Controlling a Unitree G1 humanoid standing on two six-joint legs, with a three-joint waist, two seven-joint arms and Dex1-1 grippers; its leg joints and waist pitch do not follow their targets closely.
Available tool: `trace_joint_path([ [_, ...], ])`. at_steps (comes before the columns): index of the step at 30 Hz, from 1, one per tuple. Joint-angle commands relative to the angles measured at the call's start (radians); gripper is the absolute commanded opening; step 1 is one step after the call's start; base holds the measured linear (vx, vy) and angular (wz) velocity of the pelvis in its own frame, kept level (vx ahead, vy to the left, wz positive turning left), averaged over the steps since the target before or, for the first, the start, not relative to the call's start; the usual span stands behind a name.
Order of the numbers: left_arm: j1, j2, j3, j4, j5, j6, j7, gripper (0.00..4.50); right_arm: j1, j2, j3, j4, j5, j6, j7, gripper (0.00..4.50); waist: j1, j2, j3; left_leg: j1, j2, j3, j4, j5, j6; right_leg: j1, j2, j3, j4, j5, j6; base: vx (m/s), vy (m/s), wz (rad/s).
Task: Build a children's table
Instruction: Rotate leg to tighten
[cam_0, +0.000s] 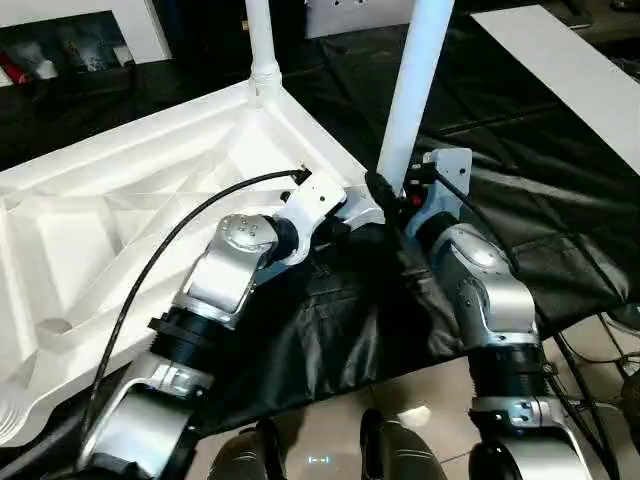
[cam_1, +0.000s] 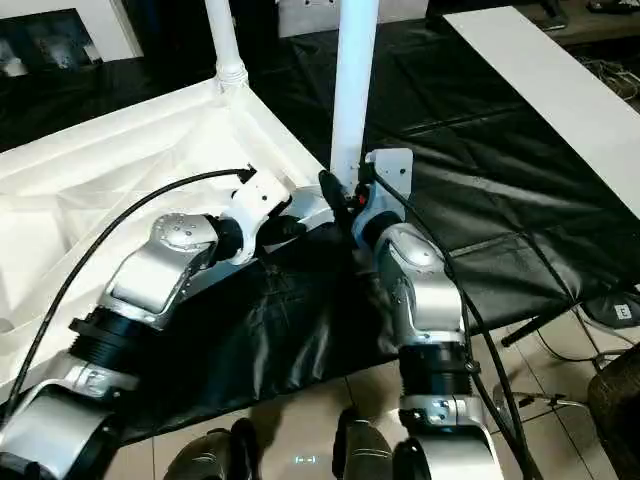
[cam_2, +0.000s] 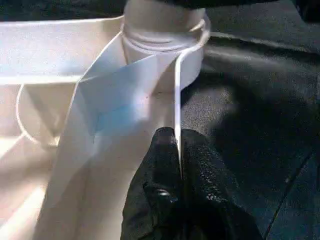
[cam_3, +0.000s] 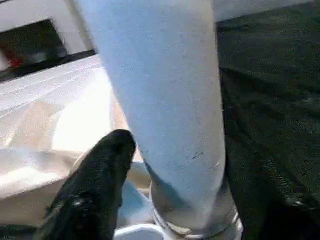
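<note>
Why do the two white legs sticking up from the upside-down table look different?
The far leg stands at the back corner of the table top with nothing near it; the near leg stands at the front corner, with the right gripper around its base. The far leg stands nearly straight, while the near leg leans a little. Both are white tubes standing in round corner sockets.

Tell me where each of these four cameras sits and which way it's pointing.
Left eye: head, looking down at the upturned tabletop, both silver forearms in front.
Right eye: beside it, same scene.
Left wrist: along the left claw, fingers pinching the tabletop's rim below a corner socket.
Right wrist: close against the near leg, one black finger beside it.
Both wrist views share that corner socket.
</note>
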Motion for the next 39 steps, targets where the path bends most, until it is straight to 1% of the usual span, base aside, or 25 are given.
trace_joint_path([
  [1, 0.007, 0.009, -0.031, -0.035, -0.017, -0.04, -0.043, 0.0, 0.035, -0.013, 0.124, -0.01, 0.042, 0.021, 0.166, 3.33, 0.008, -0.004, -0.091, 0.025, 0.073, -0.046, -0.057, -0.159, 0.124, 0.067, -0.066, 0.049, -0.049, -0.208, -0.233, 0.0, 0.0, 0.0],
  [2, 0.013, 0.024, -0.029, -0.037, -0.022, -0.043, -0.058, 0.0, 0.039, -0.038, 0.117, -0.014, 0.051, 0.018, 0.195, 3.46, 0.008, -0.005, -0.093, 0.025, 0.073, -0.045, -0.056, -0.15, 0.129, 0.069, -0.065, 0.048, -0.046, -0.195, -0.238, 0.0, 0.0, 0.0],
  [4, 0.028, 0.058, -0.028, -0.039, -0.029, -0.075, -0.102, 0.0, 0.044, -0.097, 0.104, -0.013, 0.061, 0.004, 0.251, 3.55, 0.01, -0.003, -0.093, 0.024, 0.075, -0.043, -0.053, -0.129, 0.149, 0.071, -0.065, 0.049, -0.042, -0.161, -0.262, 0.0, 0.0, 0.0],
  [5, 0.029, 0.06, -0.028, -0.039, -0.03, -0.076, -0.104, 0.0, 0.044, -0.1, 0.104, -0.013, 0.061, 0.002, 0.255, 3.65, 0.01, -0.001, -0.092, 0.023, 0.075, -0.045, -0.053, -0.129, 0.151, 0.071, -0.065, 0.047, -0.042, -0.164, -0.263, 0.0, 0.0, 0.0],
  [8, 0.048, 0.106, -0.03, -0.045, -0.054, -0.122, -0.176, 0.0, 0.047, -0.186, 0.107, 0.001, 0.062, -0.048, 0.359, 3.81, 0.011, -0.002, -0.09, 0.026, 0.077, -0.042, -0.053, -0.155, 0.136, 0.07, -0.064, 0.047, -0.046, -0.212, -0.262, 0.0, 0.0, 0.0],
  [10, 0.063, 0.152, -0.032, -0.032, -0.068, -0.184, -0.235, 0.0, 0.06, -0.285, 0.132, -0.016, 0.083, -0.092, 0.544, 4.08, 0.015, -0.004, -0.088, 0.029, 0.077, -0.043, -0.054, -0.19, 0.124, 0.073, -0.064, 0.047, -0.051, -0.253, -0.247, 0.0, 0.0, 0.0],
  [11, 0.063, 0.152, -0.032, -0.032, -0.068, -0.184, -0.235, 0.0, 0.06, -0.285, 0.132, -0.016, 0.083, -0.092, 0.544, 4.08, 0.015, -0.002, -0.086, 0.029, 0.079, -0.043, -0.055, -0.198, 0.126, 0.07, -0.064, 0.049, -0.05, -0.259, -0.247, 0.0, 0.0, 0.0],
  [12, 0.067, 0.163, -0.035, -0.026, -0.074, -0.218, -0.256, 0.0, 0.063, -0.307, 0.141, -0.019, 0.088, -0.105, 0.581, 4.08, 0.015, -0.001, -0.09, 0.032, 0.081, -0.043, -0.054, -0.197, 0.124, 0.07, -0.063, 0.048, -0.05, -0.263, -0.247, 0.0, 0.0, 0.0],
  [13, 0.076, 0.192, -0.043, -0.017, -0.082, -0.243, -0.303, 0.0, 0.068, -0.358, 0.156, -0.021, 0.104, -0.125, 0.676, 4.08, 0.016, -0.002, -0.09, 0.03, 0.081, -0.045, -0.054, -0.194, 0.123, 0.069, -0.064, 0.047, -0.05, -0.27, -0.248, 0.0, 0.0, 0.0],
  [16, 0.084, 0.228, -0.059, 0.0, -0.091, -0.303, -0.376, 0.0, 0.062, -0.409, 0.167, -0.01, 0.122, -0.138, 0.778, 4.08, 0.022, -0.003, -0.093, 0.033, 0.084, -0.042, -0.052, -0.183, 0.127, 0.068, -0.061, 0.047, -0.046, -0.256, -0.258, 0.0, 0.0, 0.0],
  [17, 0.086, 0.239, -0.061, 0.003, -0.099, -0.322, -0.406, 0.0, 0.056, -0.424, 0.172, -0.004, 0.129, -0.14, 0.813, 4.08, 0.026, -0.002, -0.093, 0.033, 0.086, -0.042, -0.052, -0.181, 0.129, 0.068, -0.062, 0.047, -0.044, -0.254, -0.262, 0.0, 0.0, 0.0],
  [20, 0.087, 0.262, -0.067, 0.008, -0.115, -0.344, -0.46, 0.0, 0.046, -0.455, 0.19, 0.014, 0.142, -0.152, 0.889, 4.08, 0.031, -0.005, -0.095, 0.034, 0.086, -0.041, -0.05, -0.184, 0.127, 0.068, -0.065, 0.048, -0.044, -0.265, -0.265, 0.0, 0.0, 0.0],
  [21, 0.087, 0.274, -0.071, 0.008, -0.12, -0.349, -0.484, 0.0, 0.041, -0.464, 0.199, 0.023, 0.144, -0.16, 0.915, 4.08, 0.034, -0.004, -0.095, 0.035, 0.086, -0.04, -0.05, -0.185, 0.124, 0.067, -0.064, 0.048, -0.043, -0.272, -0.264, 0.0, 0.0, 0.0],
  [22, 0.087, 0.282, -0.075, 0.01, -0.126, -0.355, -0.501, 0.0, 0.037, -0.47, 0.205, 0.032, 0.147, -0.166, 0.935, 3.92, 0.036, -0.004, -0.095, 0.035, 0.087, -0.04, -0.05, -0.18, 0.123, 0.066, -0.063, 0.048, -0.042, -0.265, -0.269, 0.0, 0.0, 0.0],
  [23, 0.085, 0.307, -0.087, 0.013, -0.128, -0.379, -0.545, 0.0, 0.025, -0.481, 0.219, 0.048, 0.147, -0.174, 0.98, 3.82, 0.037, -0.008, -0.096, 0.036, 0.087, -0.039, -0.049, -0.177, 0.125, 0.065, -0.064, 0.048, -0.042, -0.263, -0.269, 0.0, 0.0, 0.0],
  [24, 0.085, 0.307, -0.087, 0.013, -0.128, -0.379, -0.545, 0.0, 0.025, -0.481, 0.219, 0.048, 0.147, -0.174, 0.98, 3.82, 0.038, -0.008, -0.096, 0.034, 0.086, -0.041, -0.049, -0.175, 0.125, 0.066, -0.064, 0.048, -0.039, -0.262, -0.271, 0.0, 0.0, 0.0],
  [26, 0.086, 0.323, -0.094, 0.01, -0.131, -0.381, -0.574, 0.0, 0.017, -0.488, 0.23, 0.054, 0.147, -0.174, 1.009, 3.51, 0.04, -0.006, -0.096, 0.034, 0.087, -0.039, -0.048, -0.169, 0.126, 0.066, -0.065, 0.05, -0.038, -0.259, -0.273, 0.0, 0.0, 0.0],
  [27, 0.086, 0.331, -0.097, 0.01, -0.134, -0.391, -0.592, 0.0, 0.012, -0.491, 0.237, 0.063, 0.145, -0.179, 1.025, 3.42, 0.04, -0.012, -0.095, 0.034, 0.087, -0.038, -0.048, -0.169, 0.125, 0.065, -0.065, 0.051, -0.039, -0.265, -0.272, 0.0, 0.0, 0.0],
  [28, 0.085, 0.339, -0.1, 0.012, -0.139, -0.402, -0.615, 0.0, 0.002, -0.492, 0.242, 0.078, 0.143, -0.185, 1.04, 3.37, 0.043, -0.011, -0.096, 0.035, 0.087, -0.039, -0.047, -0.167, 0.124, 0.064, -0.066, 0.051, -0.037, -0.269, -0.272, 0.0, 0.0, 0.0],
  [30, 0.084, 0.351, -0.109, 0.015, -0.141, -0.424, -0.649, 0.0, -0.017, -0.488, 0.249, 0.107, 0.14, -0.197, 1.061, 3.3, 0.042, -0.012, -0.095, 0.034, 0.086, -0.04, -0.047, -0.176, 0.119, 0.063, -0.066, 0.05, -0.039, -0.297, -0.267, 0.0, 0.0, 0.0],
  [31, 0.084, 0.354, -0.111, 0.015, -0.143, -0.427, -0.659, 0.0, -0.023, -0.487, 0.252, 0.117, 0.137, -0.204, 1.066, 3.13, 0.043, -0.01, -0.093, 0.035, 0.088, -0.04, -0.048, -0.185, 0.113, 0.062, -0.067, 0.051, -0.041, -0.313, -0.263, 0.0, 0.0, 0.0],
  [32, 0.083, 0.355, -0.113, 0.015, -0.142, -0.429, -0.662, 0.0, -0.028, -0.484, 0.255, 0.123, 0.136, -0.207, 1.069, 3.02, 0.043, -0.012, -0.094, 0.037, 0.088, -0.039, -0.048, -0.187, 0.111, 0.06, -0.066, 0.052, -0.04, -0.316, -0.262, 0.0, 0.0, 0.0],
  [35, 0.074, 0.355, -0.119, 0.028, -0.142, -0.447, -0.671, 0.0, -0.045, -0.472, 0.266, 0.141, 0.141, -0.22, 1.088, 2.83, 0.048, -0.011, -0.092, 0.038, 0.089, -0.039, -0.049, -0.203, 0.1, 0.058, -0.066, 0.052, -0.041, -0.339, -0.256, 0.0, 0.0, 0.0],
  [37, 0.071, 0.352, -0.119, 0.033, -0.141, -0.45, -0.672, 0.0, -0.048, -0.467, 0.269, 0.139, 0.142, -0.221, 1.089, 2.51, 0.053, -0.011, -0.091, 0.04, 0.089, -0.04, -0.05, -0.216, 0.089, 0.056, -0.067, 0.054, -0.043, -0.363, -0.247, 0.0, 0.0, 0.0],
  [39, 0.069, 0.351, -0.12, 0.036, -0.14, -0.452, -0.671, 0.0, -0.049, -0.465, 0.271, 0.139, 0.142, -0.22, 1.091, 2.47, 0.054, -0.011, -0.089, 0.039, 0.089, -0.041, -0.051, -0.23, 0.081, 0.056, -0.067, 0.054, -0.045, -0.386, -0.24, 0.0, 0.0, 0.0],
])
